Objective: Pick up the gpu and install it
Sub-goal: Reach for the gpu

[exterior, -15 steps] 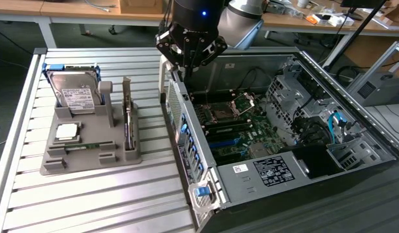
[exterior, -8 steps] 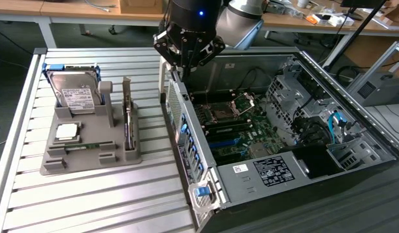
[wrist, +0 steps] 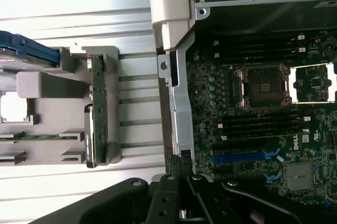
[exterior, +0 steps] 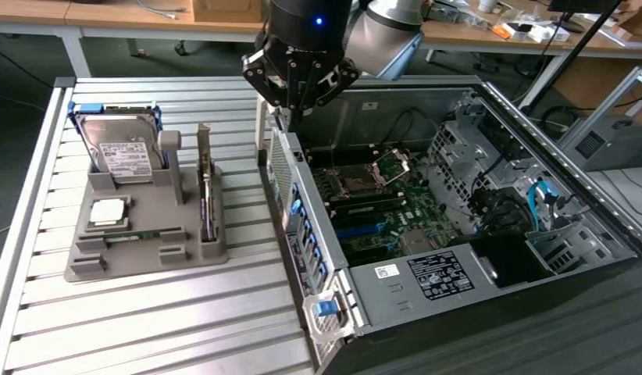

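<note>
The pincer (wrist: 180,165), pressed together and holding nothing, hangs over the side wall of the open computer case (exterior: 396,301). In the exterior view, the gpu (exterior: 206,199) stands on edge in the grey holder (exterior: 144,254) on the worktop (exterior: 155,328), at 7 o'clock from the pincer, well apart and untouched. The hard drive (exterior: 120,148) sits at the holder's 11 o'clock.

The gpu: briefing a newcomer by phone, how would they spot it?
On the exterior view's left, beside the open computer case, a grey holder sits on the slatted table. The gpu stands on edge along its case-side rim, thin, unlike the boxy hard drive.
</note>
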### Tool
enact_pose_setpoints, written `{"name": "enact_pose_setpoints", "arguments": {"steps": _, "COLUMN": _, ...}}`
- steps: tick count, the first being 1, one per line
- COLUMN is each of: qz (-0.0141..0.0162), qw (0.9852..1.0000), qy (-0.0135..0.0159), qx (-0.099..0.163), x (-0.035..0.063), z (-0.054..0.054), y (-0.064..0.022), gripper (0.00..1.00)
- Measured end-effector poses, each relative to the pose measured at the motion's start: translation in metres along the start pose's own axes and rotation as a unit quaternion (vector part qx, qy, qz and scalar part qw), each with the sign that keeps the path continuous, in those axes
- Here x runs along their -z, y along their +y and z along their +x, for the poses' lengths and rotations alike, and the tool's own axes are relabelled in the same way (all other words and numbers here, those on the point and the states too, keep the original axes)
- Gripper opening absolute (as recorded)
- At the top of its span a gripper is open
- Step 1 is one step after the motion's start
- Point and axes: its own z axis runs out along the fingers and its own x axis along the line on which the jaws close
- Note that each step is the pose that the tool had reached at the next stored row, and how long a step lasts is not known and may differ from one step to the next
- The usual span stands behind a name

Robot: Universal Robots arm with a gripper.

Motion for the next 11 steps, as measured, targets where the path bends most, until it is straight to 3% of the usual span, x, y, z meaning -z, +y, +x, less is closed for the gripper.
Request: {"name": "enact_pose_setpoints", "arguments": {"steps": 11, "qz": 0.0, "qw": 1.0, "qy": 0.0, "qx": 0.0, "x": 0.0002, "z": 0.0076, "y": -0.0006, "gripper": 0.11}}
